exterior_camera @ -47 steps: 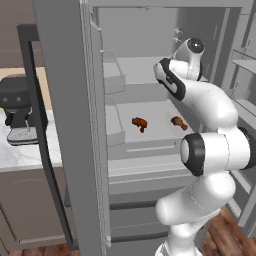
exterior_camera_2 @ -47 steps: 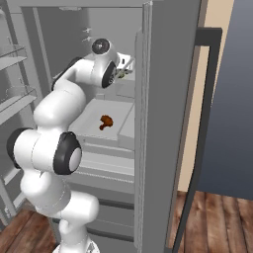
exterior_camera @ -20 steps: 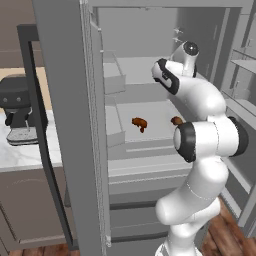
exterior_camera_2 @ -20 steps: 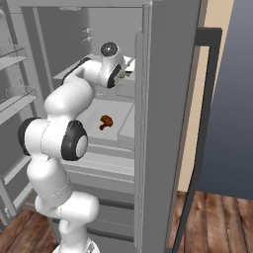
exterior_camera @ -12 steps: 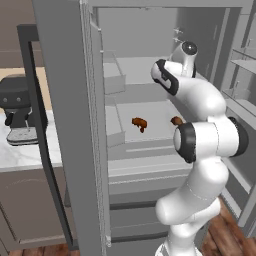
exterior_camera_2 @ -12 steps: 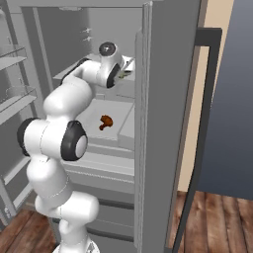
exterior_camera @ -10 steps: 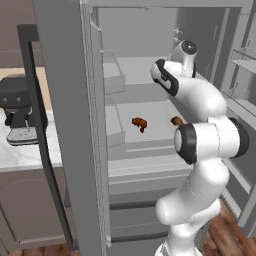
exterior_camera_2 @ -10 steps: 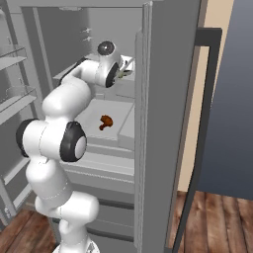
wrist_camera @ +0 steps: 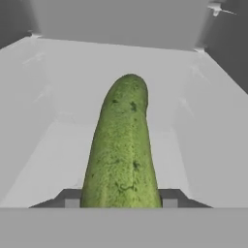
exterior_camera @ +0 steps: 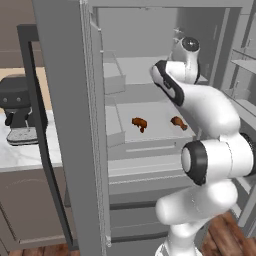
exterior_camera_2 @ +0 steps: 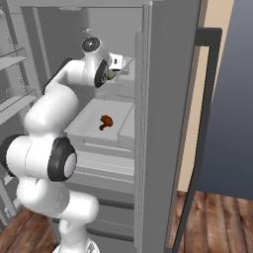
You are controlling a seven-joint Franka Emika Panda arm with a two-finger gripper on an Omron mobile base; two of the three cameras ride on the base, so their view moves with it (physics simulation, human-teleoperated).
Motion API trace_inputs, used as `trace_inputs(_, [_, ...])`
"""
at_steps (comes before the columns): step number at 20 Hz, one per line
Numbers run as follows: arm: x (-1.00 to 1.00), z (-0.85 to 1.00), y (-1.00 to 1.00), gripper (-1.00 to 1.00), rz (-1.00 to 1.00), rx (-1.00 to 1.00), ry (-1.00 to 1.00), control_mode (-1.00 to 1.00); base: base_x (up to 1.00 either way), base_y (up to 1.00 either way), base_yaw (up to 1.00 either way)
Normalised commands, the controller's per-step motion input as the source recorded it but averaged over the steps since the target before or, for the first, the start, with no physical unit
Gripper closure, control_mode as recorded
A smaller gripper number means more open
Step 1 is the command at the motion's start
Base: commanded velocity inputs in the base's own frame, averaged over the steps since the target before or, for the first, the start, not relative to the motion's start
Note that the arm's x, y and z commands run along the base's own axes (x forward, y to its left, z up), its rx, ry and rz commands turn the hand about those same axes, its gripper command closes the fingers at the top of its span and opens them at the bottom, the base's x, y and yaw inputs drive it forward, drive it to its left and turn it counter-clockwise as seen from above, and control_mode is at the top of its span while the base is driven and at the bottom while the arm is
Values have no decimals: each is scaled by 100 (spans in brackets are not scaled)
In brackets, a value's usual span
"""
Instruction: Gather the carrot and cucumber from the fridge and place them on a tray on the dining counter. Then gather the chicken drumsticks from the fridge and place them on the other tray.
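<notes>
While I watch the hand view, my gripper (wrist_camera: 120, 203) sits clamped on the cucumber (wrist_camera: 121, 145) inside the fridge (exterior_camera: 150, 30).

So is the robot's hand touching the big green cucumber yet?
Touching. In the hand view the cucumber sits between the two dark fingertips of the gripper, and its sides meet both tips with no gap.

Coffee machine (exterior_camera: 19, 107) on marble counter (exterior_camera: 30, 155)
</notes>
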Motion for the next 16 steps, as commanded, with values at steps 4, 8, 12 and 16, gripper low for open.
trace_inputs(4, [-100, -3, 0, 100, -13, 1, 0, -100, 0, 0, 0])
trace_inputs(8, [-100, 0, 0, 100, -13, 5, 2, -100, 0, 0, 0])
trace_inputs(12, [-100, 0, 0, 100, -7, 4, 10, -100, 0, 0, 0])
trace_inputs(16, [-100, -12, 0, 100, 0, 1, 2, -100, 0, 0, 0])
